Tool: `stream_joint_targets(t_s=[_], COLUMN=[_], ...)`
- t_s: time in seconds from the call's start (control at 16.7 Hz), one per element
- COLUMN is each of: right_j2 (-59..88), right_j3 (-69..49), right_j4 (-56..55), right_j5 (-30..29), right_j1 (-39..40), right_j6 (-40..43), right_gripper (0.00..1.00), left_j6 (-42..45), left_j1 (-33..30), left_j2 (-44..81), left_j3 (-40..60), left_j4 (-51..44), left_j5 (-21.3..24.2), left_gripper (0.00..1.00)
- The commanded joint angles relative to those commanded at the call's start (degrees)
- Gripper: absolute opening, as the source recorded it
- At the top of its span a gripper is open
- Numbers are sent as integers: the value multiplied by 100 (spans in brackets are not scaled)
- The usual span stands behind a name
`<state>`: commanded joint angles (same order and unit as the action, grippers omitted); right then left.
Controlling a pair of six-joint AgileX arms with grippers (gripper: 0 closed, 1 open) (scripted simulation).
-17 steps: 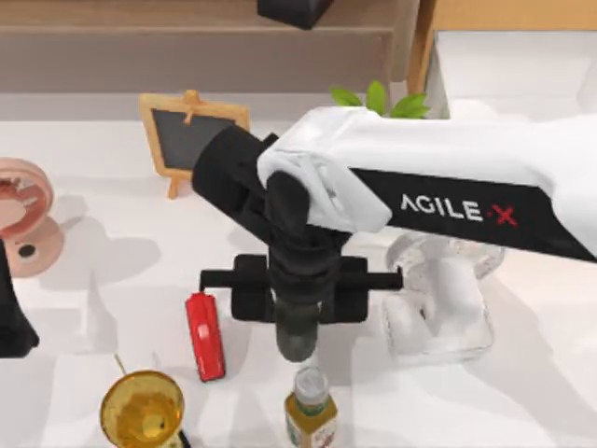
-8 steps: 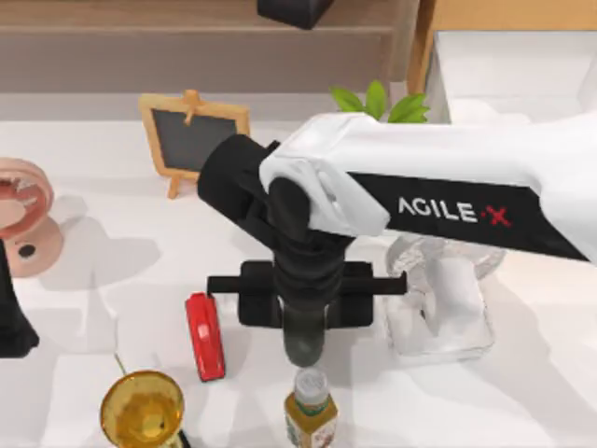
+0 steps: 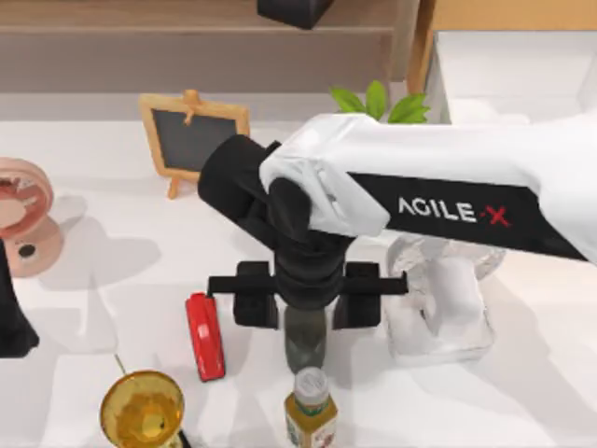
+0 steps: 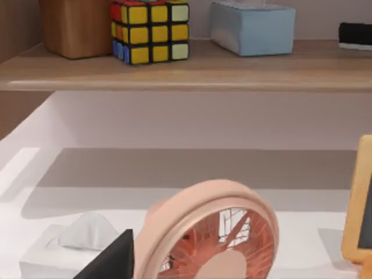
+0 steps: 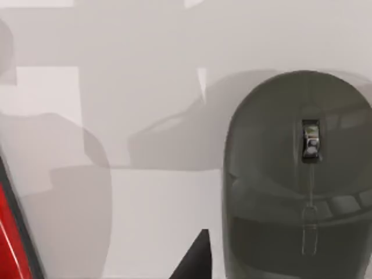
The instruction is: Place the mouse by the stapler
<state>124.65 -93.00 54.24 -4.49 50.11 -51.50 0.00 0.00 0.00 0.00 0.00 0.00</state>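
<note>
The red stapler lies on the white table left of centre, near the front. The dark grey mouse rests on the table a short way to the stapler's right. My right gripper hangs just over the mouse's far end, open, with one finger on each side and nothing between them. In the right wrist view the mouse lies flat on the table, and the stapler shows as a red edge. My left arm is parked at the table's left edge.
A yellow-labelled bottle stands just in front of the mouse. A gold cup sits front left of the stapler. Further off are a clear stand to the right, a small chalkboard and a pink fan.
The right gripper's fingers have spread apart and let go of the mouse, which now lies on the table. The arm shifted slightly right beforehand.
</note>
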Motion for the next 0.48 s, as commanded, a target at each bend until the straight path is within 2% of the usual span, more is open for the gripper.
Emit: stream_joint_targets(t_s=[0.12, 0.48], right_j2=[0, 0], right_j3=[0, 0], right_j4=[0, 0], right_j5=[0, 0], right_j1=[0, 0], right_j6=[0, 0], right_gripper=[98, 100], left_j6=[0, 0], left_j1=[0, 0], left_j2=[0, 0], left_j3=[0, 0], left_j4=[0, 0], left_j5=[0, 0], left_gripper=[100, 100])
